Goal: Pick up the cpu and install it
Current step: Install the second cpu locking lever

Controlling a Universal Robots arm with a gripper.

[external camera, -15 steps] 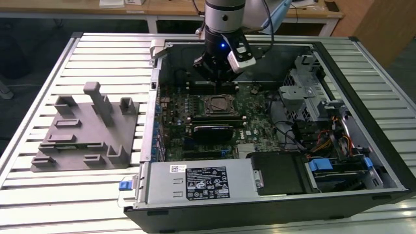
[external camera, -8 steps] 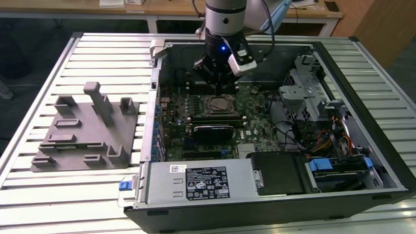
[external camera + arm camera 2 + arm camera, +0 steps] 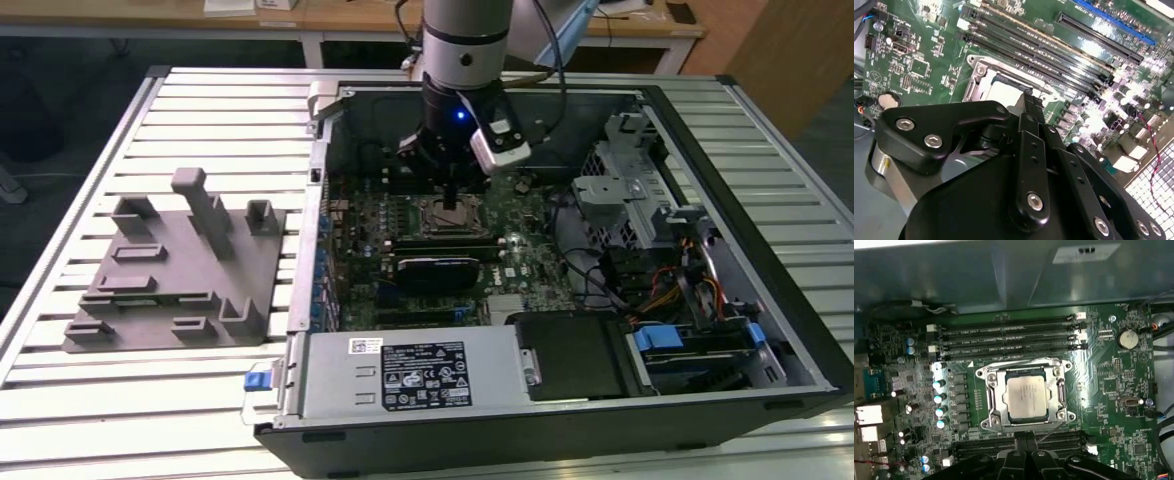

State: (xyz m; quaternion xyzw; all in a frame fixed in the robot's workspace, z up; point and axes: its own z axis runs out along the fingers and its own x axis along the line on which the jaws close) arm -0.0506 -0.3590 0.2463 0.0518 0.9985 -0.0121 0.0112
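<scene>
CPU (image 3: 1025, 398) sat seated in the motherboard socket (image 3: 991, 405), just beyond the gripper (image 3: 1026, 440); jaws together, holding nothing, beside the socket edge.

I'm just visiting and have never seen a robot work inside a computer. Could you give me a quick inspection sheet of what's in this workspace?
Surface: slatted metal table, with an open computer case lying on it.
Job's things: the cpu sits flat in the socket frame on the green motherboard.
Clutter: a grey fixture with raised blocks lies on the table at the exterior view's left.
Grippers: the gripper hangs just above the board beside the socket, fingers together, holding nothing.
Cables: a coloured wire bundle runs inside the case at the exterior view's right.
Surroundings: a wooden desk stands behind the table.
</scene>
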